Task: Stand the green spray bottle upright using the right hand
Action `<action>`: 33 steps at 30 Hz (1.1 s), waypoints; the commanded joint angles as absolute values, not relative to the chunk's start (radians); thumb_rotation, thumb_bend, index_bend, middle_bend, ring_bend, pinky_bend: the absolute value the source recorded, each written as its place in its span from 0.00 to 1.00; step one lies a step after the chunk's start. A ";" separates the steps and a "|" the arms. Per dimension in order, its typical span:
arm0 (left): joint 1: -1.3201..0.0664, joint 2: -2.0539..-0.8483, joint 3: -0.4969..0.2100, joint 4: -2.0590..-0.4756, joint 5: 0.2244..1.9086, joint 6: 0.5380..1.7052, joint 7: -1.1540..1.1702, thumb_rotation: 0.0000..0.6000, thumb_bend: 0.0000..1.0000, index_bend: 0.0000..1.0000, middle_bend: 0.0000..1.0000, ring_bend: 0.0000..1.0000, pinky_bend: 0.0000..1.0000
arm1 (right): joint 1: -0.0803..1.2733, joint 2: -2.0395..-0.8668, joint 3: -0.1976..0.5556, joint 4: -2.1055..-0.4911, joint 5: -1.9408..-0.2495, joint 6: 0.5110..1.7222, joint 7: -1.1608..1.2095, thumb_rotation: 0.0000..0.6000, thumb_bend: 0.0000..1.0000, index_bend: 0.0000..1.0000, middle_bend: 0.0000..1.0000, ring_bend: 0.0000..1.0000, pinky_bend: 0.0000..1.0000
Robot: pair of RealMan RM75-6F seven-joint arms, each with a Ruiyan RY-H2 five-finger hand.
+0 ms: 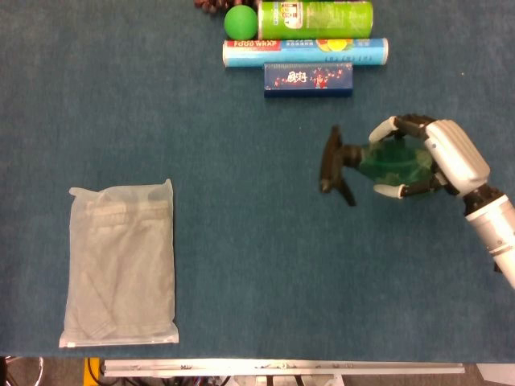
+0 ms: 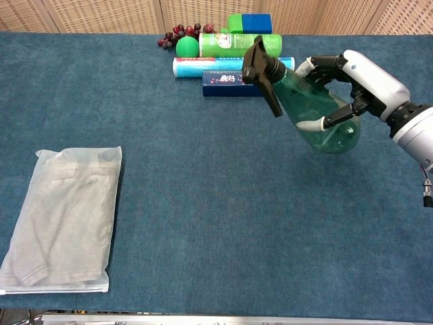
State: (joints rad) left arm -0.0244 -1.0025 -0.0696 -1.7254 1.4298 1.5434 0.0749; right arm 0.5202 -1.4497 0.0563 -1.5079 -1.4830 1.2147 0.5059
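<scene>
My right hand (image 1: 438,157) (image 2: 352,84) grips the green spray bottle (image 1: 386,161) (image 2: 314,112) around its body and holds it off the blue table. The bottle leans, its black trigger head (image 1: 334,165) (image 2: 260,68) up and to the left, its rounded base low near the hand. In the chest view the base hangs well clear of the cloth. My left hand is in neither view.
A row of items lies at the table's far edge: a green ball (image 1: 240,22), a green can (image 1: 315,18), a food wrap box (image 1: 306,53) and a dark blue box (image 1: 308,79). A clear bag of clothing (image 1: 121,265) lies at the left.
</scene>
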 commanded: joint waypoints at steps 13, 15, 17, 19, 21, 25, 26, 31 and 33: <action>-0.030 -1.011 -0.067 -1.726 1.422 1.528 0.092 1.00 0.05 0.38 0.22 0.09 0.14 | 0.444 -1.715 0.096 -1.075 -1.569 1.419 1.086 1.00 0.03 0.55 0.52 0.38 0.41; -0.031 -1.012 -0.066 -1.725 1.421 1.525 0.095 1.00 0.05 0.38 0.22 0.09 0.14 | 0.441 -1.750 0.097 -1.011 -1.575 1.440 1.130 1.00 0.03 0.55 0.52 0.38 0.43; -0.032 -1.012 -0.067 -1.723 1.417 1.522 0.097 1.00 0.05 0.38 0.22 0.09 0.14 | 0.439 -1.780 0.100 -0.957 -1.578 1.457 1.167 1.00 0.02 0.55 0.52 0.38 0.44; -0.033 -1.013 -0.068 -1.723 1.413 1.519 0.097 1.00 0.05 0.38 0.22 0.09 0.14 | 0.436 -1.813 0.108 -0.901 -1.574 1.475 1.198 1.00 0.01 0.57 0.53 0.39 0.45; -0.034 -1.013 -0.069 -1.721 1.409 1.515 0.097 1.00 0.05 0.38 0.22 0.09 0.14 | 0.436 -1.851 0.117 -0.834 -1.568 1.487 1.226 1.00 0.00 0.58 0.53 0.39 0.47; -0.036 -1.012 -0.069 -1.720 1.402 1.507 0.098 1.00 0.05 0.38 0.22 0.09 0.14 | 0.439 -1.903 0.125 -0.734 -1.551 1.474 1.318 1.00 0.00 0.58 0.54 0.39 0.48; -0.036 -1.012 -0.069 -1.720 1.402 1.507 0.098 1.00 0.05 0.38 0.22 0.09 0.14 | 0.439 -1.910 0.126 -0.716 -1.548 1.470 1.335 1.00 0.00 0.58 0.54 0.39 0.48; -0.035 -1.010 -0.070 -1.721 1.397 1.508 0.092 1.00 0.05 0.38 0.22 0.09 0.14 | 0.443 -1.942 0.131 -0.646 -1.535 1.450 1.416 1.00 0.00 0.59 0.54 0.40 0.49; -0.035 -1.009 -0.070 -1.720 1.396 1.506 0.091 1.00 0.05 0.38 0.22 0.09 0.14 | 0.446 -1.944 0.130 -0.635 -1.530 1.429 1.470 1.00 0.00 0.60 0.54 0.40 0.50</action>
